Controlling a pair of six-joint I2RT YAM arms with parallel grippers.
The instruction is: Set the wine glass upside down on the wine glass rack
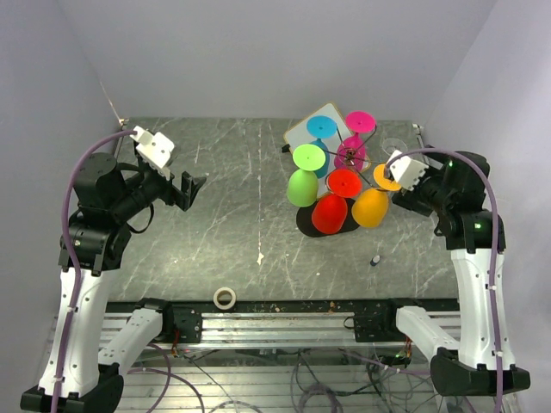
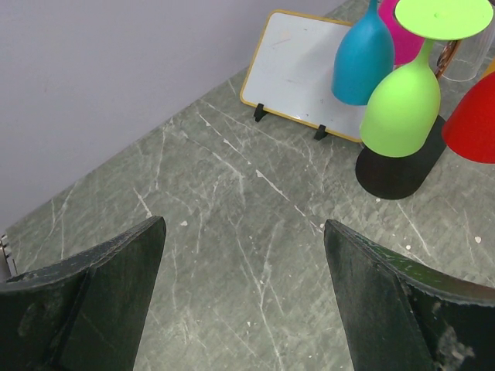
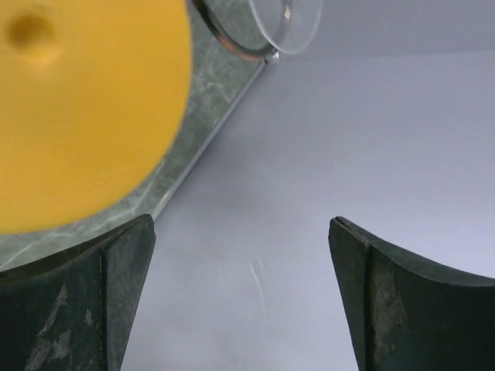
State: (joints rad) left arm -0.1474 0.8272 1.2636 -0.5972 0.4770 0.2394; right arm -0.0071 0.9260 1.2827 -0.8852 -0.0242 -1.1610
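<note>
The orange wine glass (image 1: 371,207) hangs bowl-down on the wine glass rack (image 1: 306,224), with the right end effector (image 3: 240,226) spread wide and empty just beside its foot. Placement looks done to me; next is a clean retreat without clipping that foot. The left end effector (image 2: 244,228) idles open, well apart.

6 glasses: 5 coloured, i.e. green (image 1: 301,188), blue (image 1: 321,127), pink (image 1: 359,121), red (image 1: 329,213) and orange (image 1: 370,207), plus 1 clear (image 1: 394,144). 1 rack (image 2: 394,174), 1 white board (image 1: 297,133), 1 tape roll (image 1: 225,298), 1 small dark item (image 1: 375,259) too small to identify. 2 grippers: left gripper (image 2: 244,294), right gripper (image 3: 240,294).
</note>
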